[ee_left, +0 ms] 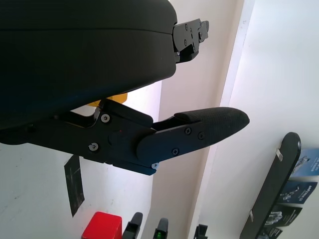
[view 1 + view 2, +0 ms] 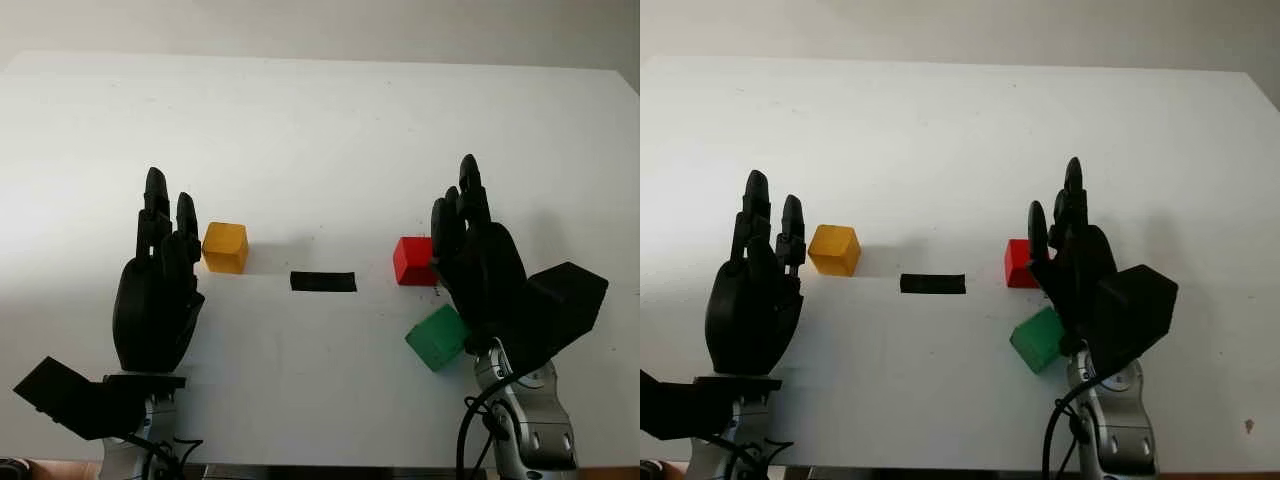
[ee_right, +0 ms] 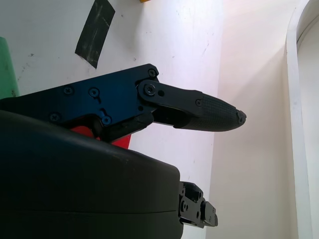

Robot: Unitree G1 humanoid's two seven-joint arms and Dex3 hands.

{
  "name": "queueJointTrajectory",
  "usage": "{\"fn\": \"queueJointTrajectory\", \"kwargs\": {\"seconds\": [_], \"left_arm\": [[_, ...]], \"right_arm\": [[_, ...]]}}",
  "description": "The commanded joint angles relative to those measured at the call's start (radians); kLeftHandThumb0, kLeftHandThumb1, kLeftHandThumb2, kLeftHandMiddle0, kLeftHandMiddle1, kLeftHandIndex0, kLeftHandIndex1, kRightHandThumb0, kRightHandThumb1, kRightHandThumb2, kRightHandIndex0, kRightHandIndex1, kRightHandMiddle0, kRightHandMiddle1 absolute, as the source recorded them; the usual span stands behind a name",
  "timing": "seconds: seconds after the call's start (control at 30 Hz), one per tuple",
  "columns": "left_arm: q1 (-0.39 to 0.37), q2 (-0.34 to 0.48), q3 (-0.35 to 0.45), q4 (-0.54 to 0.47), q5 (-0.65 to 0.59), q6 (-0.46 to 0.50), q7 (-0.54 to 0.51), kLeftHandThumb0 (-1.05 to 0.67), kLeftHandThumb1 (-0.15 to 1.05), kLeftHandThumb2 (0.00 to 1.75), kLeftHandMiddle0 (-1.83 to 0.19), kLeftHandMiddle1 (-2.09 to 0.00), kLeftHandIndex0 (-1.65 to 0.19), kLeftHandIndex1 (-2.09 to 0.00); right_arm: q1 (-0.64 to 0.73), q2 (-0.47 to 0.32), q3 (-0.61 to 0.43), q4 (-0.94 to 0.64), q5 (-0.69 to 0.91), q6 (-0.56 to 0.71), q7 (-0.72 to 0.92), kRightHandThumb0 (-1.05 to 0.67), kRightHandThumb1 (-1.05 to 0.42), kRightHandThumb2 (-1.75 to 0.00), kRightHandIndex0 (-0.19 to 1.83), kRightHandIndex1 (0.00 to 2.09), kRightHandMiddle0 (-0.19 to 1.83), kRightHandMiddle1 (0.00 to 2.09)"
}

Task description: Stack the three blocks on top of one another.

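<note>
A white table with a smooth matte top runs away to a pale wall at the far side. Lying flat on it near the middle is a short strip of black tape, its long axis going left to right, between the yellow and red blocks and touching neither.

The yellow block sits left of the tape, a plain cube with soft edges and a dull painted look, standing with one flat face toward the near side. The red block sits right of the tape, squarer to the table edge, its faces smooth and slightly glossy. The green block lies nearer than the red one and a bit to its right, rotated so a corner points toward the near left. None of the three is stacked; each stands on the table by itself, with red and green close together and yellow well apart from them.

The left hand is black and hard-shelled, held upright over the table just left of the yellow block, open and holding nothing, fingers pointing to the far side. The right hand is likewise open and empty, standing just right of the red block and partly covering its right edge; whether it touches the block I cannot tell. Its wrist passes just beside the green block. In the right wrist view one finger has a finely dimpled pad.
</note>
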Motion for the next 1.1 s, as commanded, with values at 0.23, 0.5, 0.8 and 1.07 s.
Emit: {"fn": "queueJointTrajectory", "kwargs": {"seconds": [0.23, 0.5, 0.8, 1.07], "left_arm": [[0.004, 0.007, 0.003, -0.006, -0.006, -0.003, -0.011, -0.7, 1.05, 0.63, 0.19, 0.0, 0.19, 0.0], [0.006, 0.007, -0.001, 0.001, 0.022, -0.023, -0.009, -0.7, 1.05, 0.65, 0.19, 0.0, 0.19, 0.0], [-0.008, -0.001, -0.012, 0.014, 0.029, -0.018, -0.001, -0.7, 1.05, 0.65, 0.19, 0.0, 0.19, 0.0], [-0.019, -0.006, -0.018, 0.019, 0.04, -0.02, 0.017, -0.71, 1.05, 0.65, 0.19, 0.0, 0.19, 0.0]], "right_arm": [[0.003, -0.006, 0.0, -0.014, 0.0, -0.002, 0.0, -0.68, -1.05, -0.62, -0.19, 0.0, -0.19, 0.0], [-0.059, -0.138, -0.047, -0.055, -0.056, -0.023, 0.047, -0.69, -1.05, -0.5, -0.19, 0.0, -0.19, 0.02], [-0.196, -0.552, -0.116, -0.126, -0.295, 0.01, 0.232, -0.7, -0.89, -0.05, 0.01, 0.09, 0.18, 0.13], [-0.241, -0.694, -0.07, -0.117, -0.392, 0.063, 0.371, -0.64, -0.8, -0.04, 0.05, 0.08, 0.31, 0.11]]}}
